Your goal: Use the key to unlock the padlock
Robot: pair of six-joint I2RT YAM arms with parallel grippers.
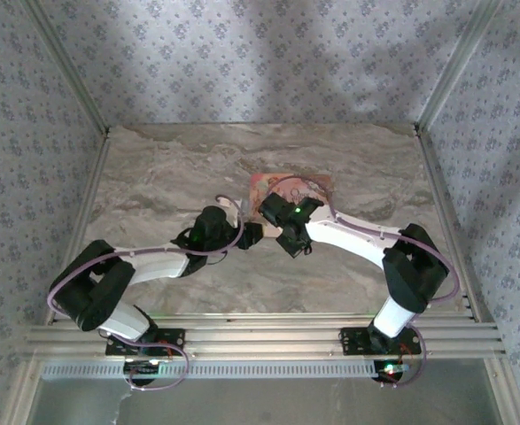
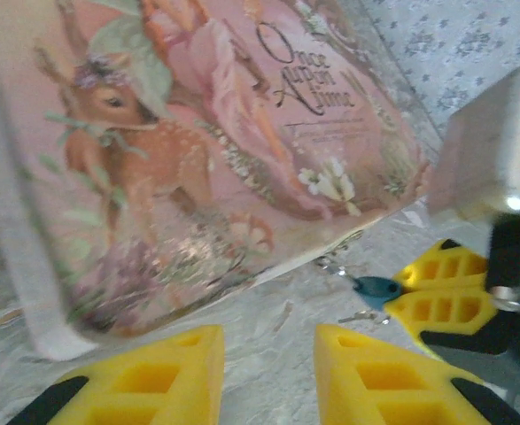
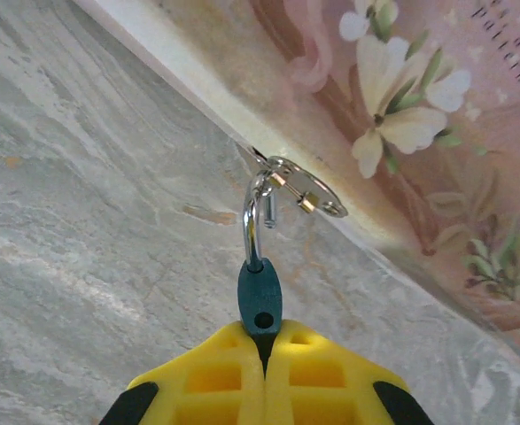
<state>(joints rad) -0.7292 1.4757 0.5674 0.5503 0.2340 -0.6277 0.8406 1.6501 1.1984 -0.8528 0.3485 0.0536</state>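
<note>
My right end effector [image 3: 261, 343] pinches the padlock [image 3: 260, 299], whose shackle hooks at the near edge of the box [image 3: 437, 115]. My left end effector [image 2: 268, 359] sits spread, with open worktop [image 3: 82, 230] on the near side.

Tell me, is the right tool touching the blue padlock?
Touching. The right wrist view shows the right tool shut on the padlock, its yellow fingers pressed against the blue body with no gap.

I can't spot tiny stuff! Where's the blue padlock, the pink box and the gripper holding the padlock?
padlock [image 3: 260, 299]: right wrist view, blue body.
pink box [image 2: 127, 159]: left wrist view, deer picture.
right gripper [image 3: 263, 343]: right wrist view, between yellow fingertips.
</note>
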